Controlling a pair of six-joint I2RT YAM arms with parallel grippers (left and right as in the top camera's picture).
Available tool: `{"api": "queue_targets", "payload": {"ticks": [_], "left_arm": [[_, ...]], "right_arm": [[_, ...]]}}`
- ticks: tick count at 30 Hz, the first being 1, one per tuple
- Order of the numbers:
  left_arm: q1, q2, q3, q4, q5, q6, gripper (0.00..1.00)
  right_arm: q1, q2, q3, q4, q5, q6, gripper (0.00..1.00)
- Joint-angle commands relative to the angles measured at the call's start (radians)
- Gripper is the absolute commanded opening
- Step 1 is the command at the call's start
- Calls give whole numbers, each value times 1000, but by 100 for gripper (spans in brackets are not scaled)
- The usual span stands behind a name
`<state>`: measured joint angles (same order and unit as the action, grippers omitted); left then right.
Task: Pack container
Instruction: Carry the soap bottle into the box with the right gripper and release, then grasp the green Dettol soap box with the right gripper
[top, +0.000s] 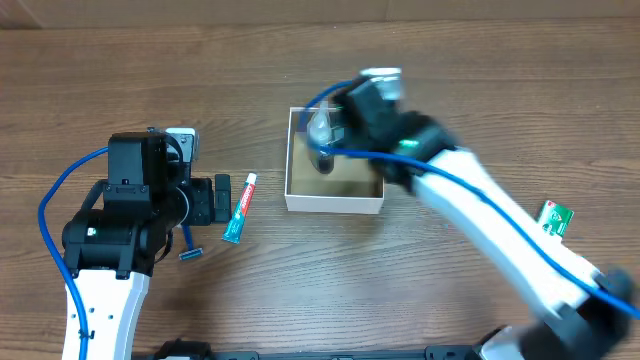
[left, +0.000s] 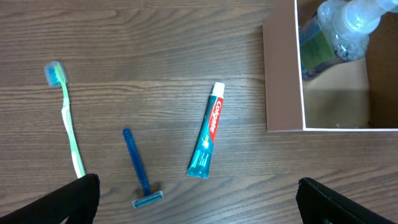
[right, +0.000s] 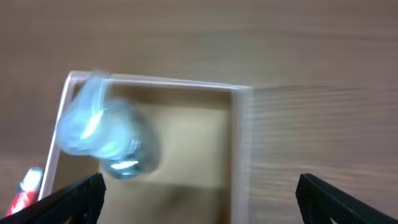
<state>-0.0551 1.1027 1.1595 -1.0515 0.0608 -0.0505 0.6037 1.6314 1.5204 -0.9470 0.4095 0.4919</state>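
Brown wood grain across table (top: 500, 60). White walls and rim, brown inside on container (top: 335, 203). Clear bottle (left: 339, 28), faint green tint. Toothpaste (left: 207, 140) teal below, white top with white lettering on red. Razor (left: 138, 168) blue throughout. Toothbrush (left: 67, 118) pale green handle, blue bristles. Green and white packet (top: 556, 217) at right. Blue cables (top: 43, 210) on white-and-black arms (top: 100, 300).

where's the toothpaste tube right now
In the left wrist view the toothpaste tube lies flat on the table, between the blue razor on its left and the container on its right, touching neither.
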Motion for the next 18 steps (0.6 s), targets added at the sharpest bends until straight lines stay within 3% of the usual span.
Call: {"api": "queue_targets", "payload": {"ticks": [1,6,11,18], "left_arm": [[-4,2,23,1,18,-10,100],[-4,2,23,2,18,-10,100],[-4,2,23,2,18,-10,100],[-4,2,23,5,18,-10,100]], "right_arm": [[-194,-164,31,-114,98,274,100],[-591,-190,27,-269,-73,241,100],[-970,-119,-77,-286,-328,104,100],[-1173,-29,-363,-96,-351,-108,100]]}}
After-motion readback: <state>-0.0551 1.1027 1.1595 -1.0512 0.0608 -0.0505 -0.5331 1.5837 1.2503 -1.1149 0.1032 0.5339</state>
